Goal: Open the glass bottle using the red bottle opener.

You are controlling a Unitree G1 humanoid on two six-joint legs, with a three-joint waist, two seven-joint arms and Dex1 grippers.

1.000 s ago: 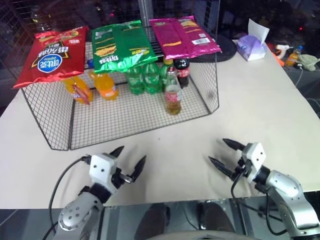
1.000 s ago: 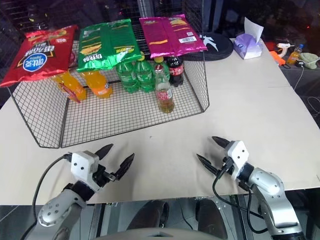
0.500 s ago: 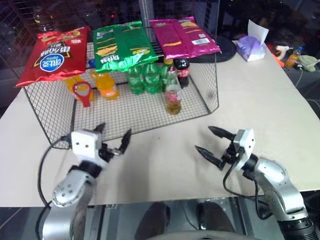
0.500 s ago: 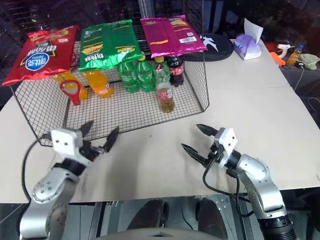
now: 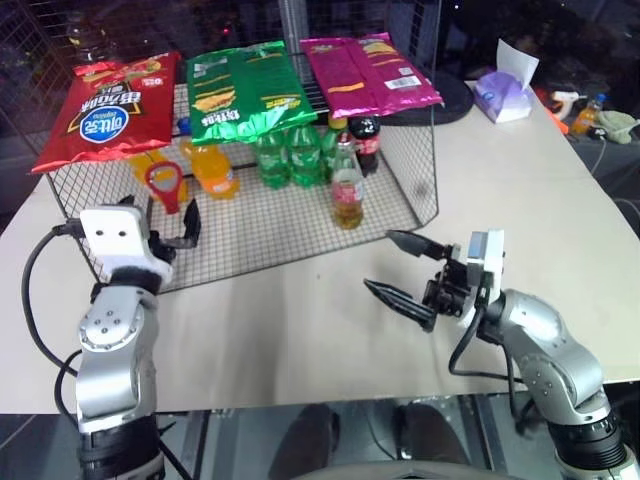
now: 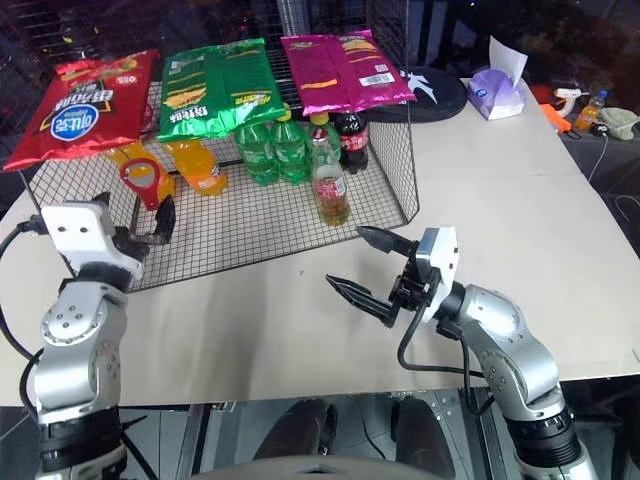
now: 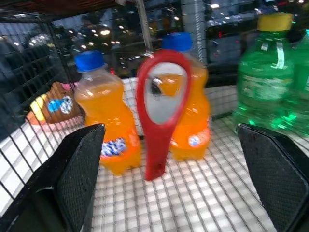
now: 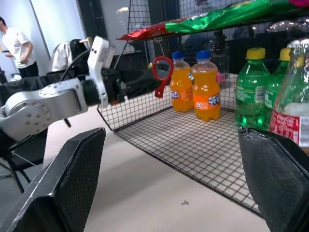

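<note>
Left wrist view: the red bottle opener (image 7: 160, 109), hung in the wire rack (image 5: 300, 225), is framed between the spread left gripper (image 5: 165, 228) for grasping, while the spread right gripper (image 5: 405, 270) is aimed toward the glass bottle (image 5: 346, 189) inside.

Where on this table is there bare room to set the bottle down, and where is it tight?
Bare tabletop runs from the wire rack toward the tissue box, and along the near edge between the left gripper and right gripper. Crowded: inside the rack, where soda bottles pack around the glass bottle and the red bottle opener hangs.
</note>
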